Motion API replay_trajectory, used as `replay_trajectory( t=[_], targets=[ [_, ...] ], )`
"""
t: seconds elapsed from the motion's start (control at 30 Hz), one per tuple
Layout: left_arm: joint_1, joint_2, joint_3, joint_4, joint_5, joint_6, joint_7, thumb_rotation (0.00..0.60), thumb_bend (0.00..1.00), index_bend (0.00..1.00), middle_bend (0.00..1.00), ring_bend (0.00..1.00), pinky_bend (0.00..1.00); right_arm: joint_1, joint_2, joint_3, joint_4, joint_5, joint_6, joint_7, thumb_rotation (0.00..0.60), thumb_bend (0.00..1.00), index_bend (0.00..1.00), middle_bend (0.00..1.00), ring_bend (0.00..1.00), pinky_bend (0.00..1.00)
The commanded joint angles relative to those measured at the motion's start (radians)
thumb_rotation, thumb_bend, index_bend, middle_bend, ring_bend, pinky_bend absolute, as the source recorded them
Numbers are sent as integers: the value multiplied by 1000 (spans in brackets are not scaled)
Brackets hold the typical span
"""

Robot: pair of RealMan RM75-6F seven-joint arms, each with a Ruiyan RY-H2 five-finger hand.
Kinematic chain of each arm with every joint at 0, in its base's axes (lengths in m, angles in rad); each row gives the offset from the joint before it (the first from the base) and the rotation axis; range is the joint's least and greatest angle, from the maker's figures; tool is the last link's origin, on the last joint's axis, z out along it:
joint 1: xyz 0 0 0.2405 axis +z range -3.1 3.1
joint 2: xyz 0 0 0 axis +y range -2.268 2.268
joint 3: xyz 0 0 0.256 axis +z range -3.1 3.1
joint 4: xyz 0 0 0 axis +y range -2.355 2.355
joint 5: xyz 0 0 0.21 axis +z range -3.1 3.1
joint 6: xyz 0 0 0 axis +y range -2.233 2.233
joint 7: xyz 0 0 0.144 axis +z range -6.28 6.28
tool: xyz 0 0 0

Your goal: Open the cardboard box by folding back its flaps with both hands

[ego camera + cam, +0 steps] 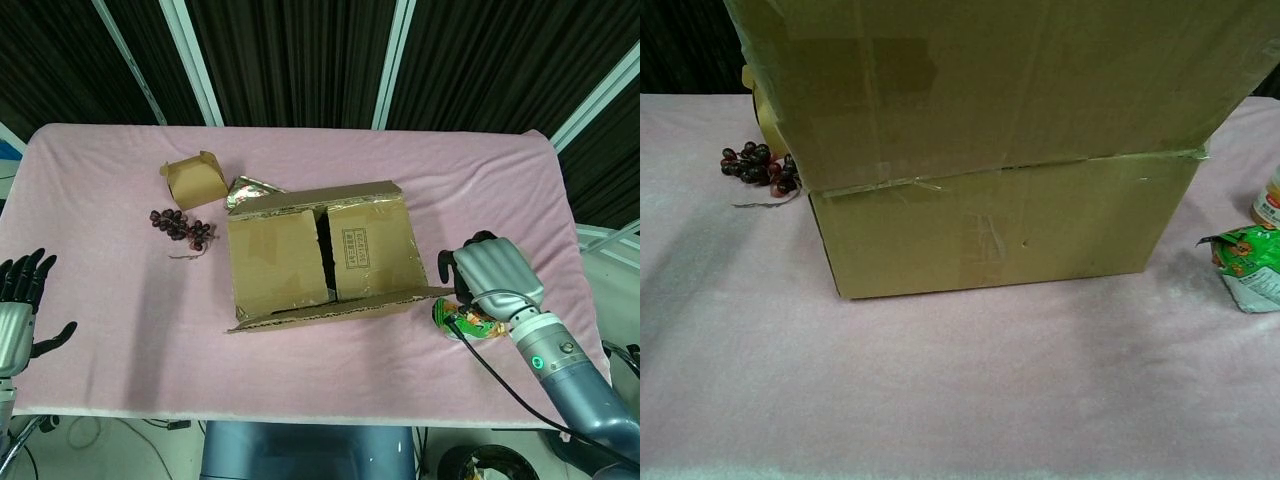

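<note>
right robot hand (490, 270) curled beside cardboard box (320, 255); long axis left-right

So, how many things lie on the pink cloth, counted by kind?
Cardboard boxes: 2, the large box and the small box
Grape bunches: 1
Snack packets: 2, green packet and foil packet
Bottles: 1
Total: 6

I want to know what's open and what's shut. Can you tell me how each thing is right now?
Big cardboard box: two top flaps still down, front flap standing up.
Small box: flaps open.
Green snack bag: crumpled, lying flat.
Grapes: lying loose on the table.
Left robot hand: open, holding nothing.
Right robot hand: fingers curled, holding nothing.
</note>
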Motion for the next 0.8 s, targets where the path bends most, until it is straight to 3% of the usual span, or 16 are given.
replay_trajectory(
  t=[0.03, 0.27, 0.57, 0.67, 0.8],
  targets=[
    [0, 0, 0, 0, 0, 0, 1, 600, 157, 0, 0, 0, 0, -35, 18, -6, 0, -44, 9, 38, 600, 1000, 546, 643, 449, 276],
    [0, -2, 1, 0, 0, 0, 6, 600, 158, 0, 0, 0, 0, -82, 41, 6, 0, -138, -3, 130, 600, 942, 530, 638, 447, 276],
    [2, -1, 1, 1, 7, 5, 6, 600, 157, 0, 0, 0, 0, -153, 51, 4, 0, -294, -4, 226, 600, 755, 477, 583, 394, 276],
    [2, -1, 1, 2, 9, 7, 6, 600, 157, 0, 0, 0, 0, -187, 38, -1, 0, -343, 46, 236, 600, 660, 392, 494, 308, 266],
    [2, -2, 0, 4, 11, 10, 8, 600, 157, 0, 0, 0, 0, -234, 10, -14, 0, -371, 137, 216, 600, 396, 177, 271, 146, 243]
  ],
)
